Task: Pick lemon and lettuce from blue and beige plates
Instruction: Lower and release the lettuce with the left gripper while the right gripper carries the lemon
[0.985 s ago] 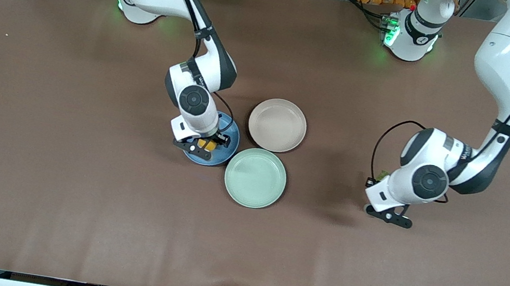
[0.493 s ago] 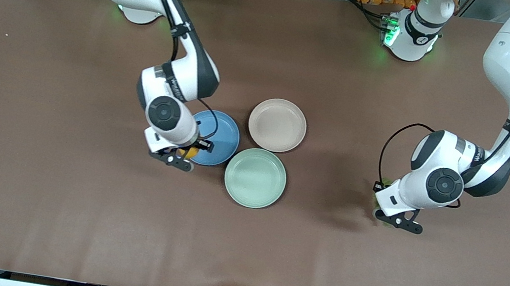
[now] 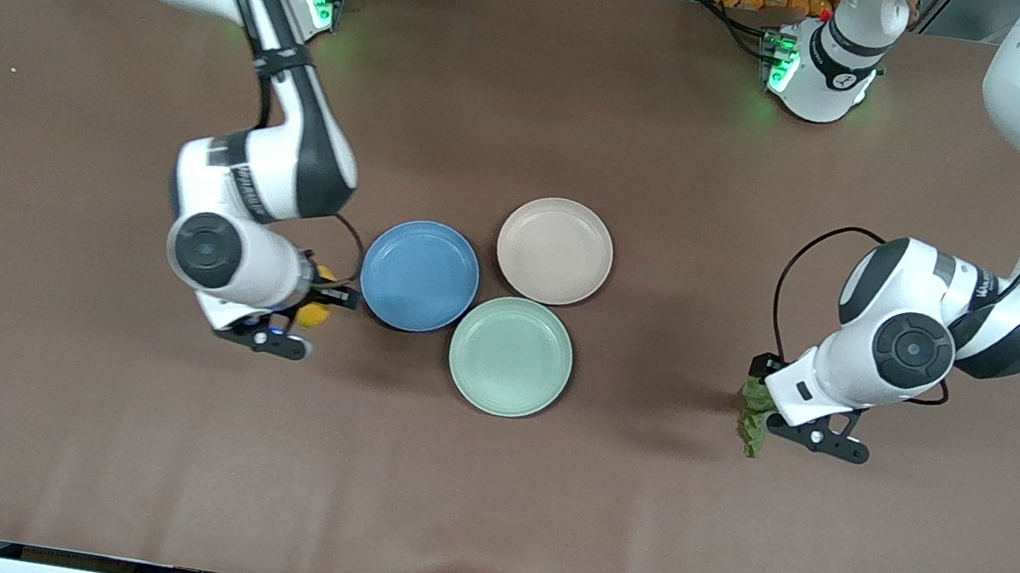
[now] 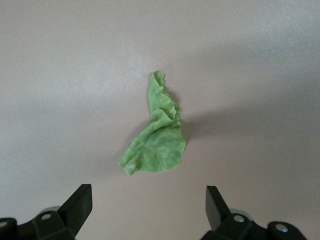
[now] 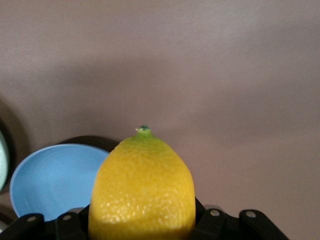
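My right gripper (image 3: 301,321) is shut on the lemon (image 3: 315,309), a yellow oval fruit, and holds it over the bare table just off the blue plate (image 3: 420,275), toward the right arm's end. In the right wrist view the lemon (image 5: 142,190) sits between the jaws with the blue plate (image 5: 52,176) beside it. The blue plate and the beige plate (image 3: 555,250) hold nothing. The lettuce (image 3: 753,419), a wrinkly green leaf, lies flat on the table toward the left arm's end. My left gripper (image 4: 147,206) stands open just above the lettuce (image 4: 157,142), fingers (image 4: 79,204) apart and clear of it.
A pale mint-green plate (image 3: 511,355) with nothing on it touches the blue and beige plates, nearer the front camera. The brown table mat (image 3: 477,504) stretches wide around both grippers.
My right arm carried the lemon off the blue plate toward its own end of the table. My left gripper opened and let the lettuce go; it now lies on the table.
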You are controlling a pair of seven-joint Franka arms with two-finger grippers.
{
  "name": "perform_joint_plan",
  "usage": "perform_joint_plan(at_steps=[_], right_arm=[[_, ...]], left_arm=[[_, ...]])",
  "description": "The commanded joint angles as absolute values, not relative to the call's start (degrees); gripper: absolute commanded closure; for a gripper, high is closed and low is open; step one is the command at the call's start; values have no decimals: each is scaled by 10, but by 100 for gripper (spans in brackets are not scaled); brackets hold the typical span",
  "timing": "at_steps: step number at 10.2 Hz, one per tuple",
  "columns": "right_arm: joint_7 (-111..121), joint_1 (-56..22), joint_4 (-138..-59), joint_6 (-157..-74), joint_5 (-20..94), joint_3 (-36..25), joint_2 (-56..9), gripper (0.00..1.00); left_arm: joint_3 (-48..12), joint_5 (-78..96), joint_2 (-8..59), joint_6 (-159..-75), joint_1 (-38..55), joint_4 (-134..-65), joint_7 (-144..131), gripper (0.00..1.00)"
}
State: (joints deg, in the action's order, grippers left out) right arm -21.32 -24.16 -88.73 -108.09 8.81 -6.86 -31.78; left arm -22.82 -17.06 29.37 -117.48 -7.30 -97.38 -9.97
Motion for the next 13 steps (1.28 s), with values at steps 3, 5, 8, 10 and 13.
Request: perform_joint_plan(at_steps=[3,5,8,10,13], right_arm=[[-115,-202,-894,-1047,57,-81,-293,50],[-57,-180,-908,-1048,56,-89,-279,50],[73,-112,-998,-1090,55,-90,-215,50],[98,-88,-1061,-1125,47,-91,-179,50],[97,-76,-1180,-1242,33,-91,-145,50]], left_arm=[[-156,-59,145,-1273,-26,-1133,-99,0],[-151,-54,106,-1281,-19,-1159,-99,0],[-135,-55,62,-1280,3,-1155,-98,0],[-122,-54,41,-1274,16,-1151,-98,0],[-122,-54,25,-1213,26,-1107,-98,0]])
